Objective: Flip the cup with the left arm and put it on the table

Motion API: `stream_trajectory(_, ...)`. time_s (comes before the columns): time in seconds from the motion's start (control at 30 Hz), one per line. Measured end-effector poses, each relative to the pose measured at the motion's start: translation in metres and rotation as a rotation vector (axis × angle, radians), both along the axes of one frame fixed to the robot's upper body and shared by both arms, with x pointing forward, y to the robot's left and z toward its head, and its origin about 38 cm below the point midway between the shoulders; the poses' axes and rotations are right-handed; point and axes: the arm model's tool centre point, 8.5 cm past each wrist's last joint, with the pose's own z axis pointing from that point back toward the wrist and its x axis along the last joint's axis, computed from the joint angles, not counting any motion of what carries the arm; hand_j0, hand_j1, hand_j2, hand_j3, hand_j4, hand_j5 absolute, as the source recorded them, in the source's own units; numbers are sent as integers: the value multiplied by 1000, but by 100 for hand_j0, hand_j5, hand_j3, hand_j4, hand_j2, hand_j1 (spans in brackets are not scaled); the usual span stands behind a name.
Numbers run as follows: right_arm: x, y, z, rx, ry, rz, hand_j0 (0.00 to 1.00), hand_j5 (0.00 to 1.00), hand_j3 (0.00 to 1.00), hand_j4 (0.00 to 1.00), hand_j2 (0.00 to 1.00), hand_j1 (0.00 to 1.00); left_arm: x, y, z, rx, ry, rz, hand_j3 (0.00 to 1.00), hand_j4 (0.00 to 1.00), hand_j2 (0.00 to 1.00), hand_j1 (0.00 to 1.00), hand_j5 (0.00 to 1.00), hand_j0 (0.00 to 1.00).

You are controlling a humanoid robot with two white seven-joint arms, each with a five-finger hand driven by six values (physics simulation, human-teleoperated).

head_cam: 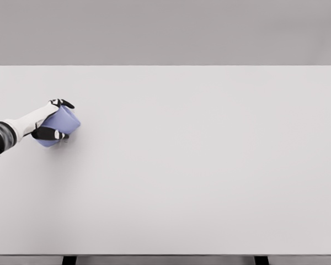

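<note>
Over the table's [198, 165] left, left hand [48, 120] clasps tilted cup [63, 124].

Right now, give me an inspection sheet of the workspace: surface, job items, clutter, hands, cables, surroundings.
Surface: white table, flat and plain, filling most of the head view.
Job's things: blue cup at the far left of the table, tilted, held in the hand; whether it touches the table cannot be told.
Clutter: nothing seen.
Hands: left hand comes in from the left edge, black fingers curled around the cup from both sides. Right hand not in view.
Cables: nothing seen.
Surroundings: plain grey wall behind the table; two dark table legs show at the bottom edge.
</note>
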Motion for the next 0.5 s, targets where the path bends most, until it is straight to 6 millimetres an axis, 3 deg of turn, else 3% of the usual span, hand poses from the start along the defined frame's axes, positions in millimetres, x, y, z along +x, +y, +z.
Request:
stream_trajectory(0.33,0,0,0,0,0,0,100,100,100,100,100,100,-4,13,33,-276,-57,-62,55,55,55,55,55,55)
stream_trajectory(0.5,0,0,0,0,0,0,100,100,100,100,100,100,-15,19,20,-453,-76,-102,56,56,56,56,56,56)
